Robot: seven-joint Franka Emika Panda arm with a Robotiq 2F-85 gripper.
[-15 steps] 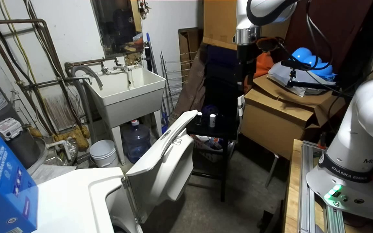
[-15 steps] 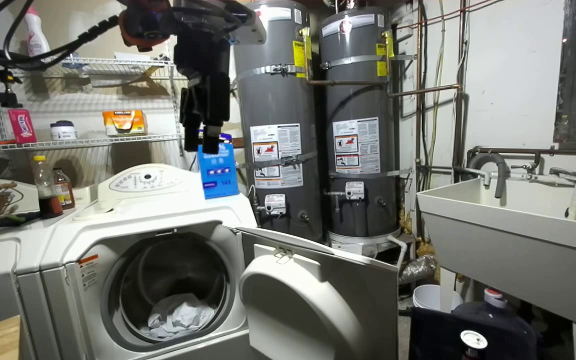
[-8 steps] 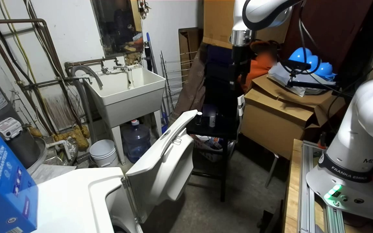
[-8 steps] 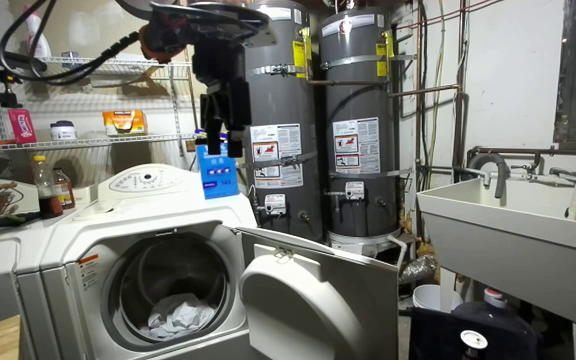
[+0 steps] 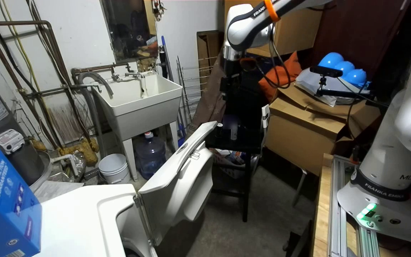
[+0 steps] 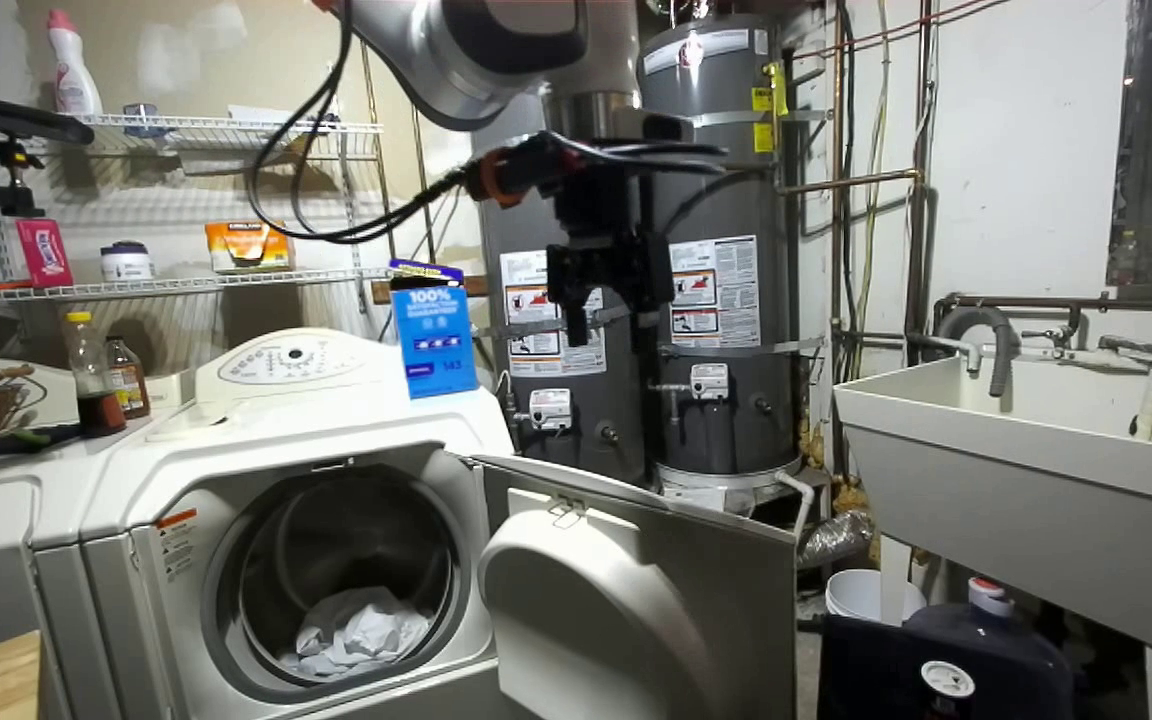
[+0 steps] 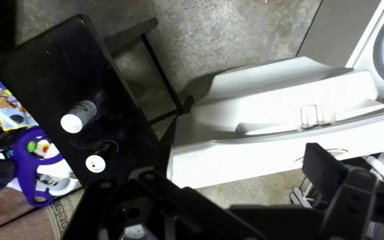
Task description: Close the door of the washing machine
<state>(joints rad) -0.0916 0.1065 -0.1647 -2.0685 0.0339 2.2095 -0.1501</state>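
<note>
The washing machine (image 5: 73,217) is a white boxy appliance; its round front opening with a white cloth inside shows in an exterior view (image 6: 286,440). Its white door (image 5: 180,167) stands wide open, swung outward, with a bulging inner side. The door also shows in an exterior view (image 6: 596,600) and in the wrist view (image 7: 262,156). My black gripper (image 5: 225,94) points down in the air above the door's outer end, apart from it. Its two fingers are spread with nothing between them in an exterior view (image 6: 614,335); the wrist view shows the open jaws (image 7: 245,160) over the door's top edge.
A black stool (image 7: 62,73) with two small cans stands close to the door's free end. A white utility sink (image 6: 1026,470) and a water jug (image 5: 151,157) are behind the door. A blue box (image 6: 436,345) stands on the machine. Cardboard boxes (image 5: 302,135) stand near the arm.
My arm has swung toward the sink side in both exterior views. The gripper has turned so that its spread fingers show. The door and machine have not moved.
</note>
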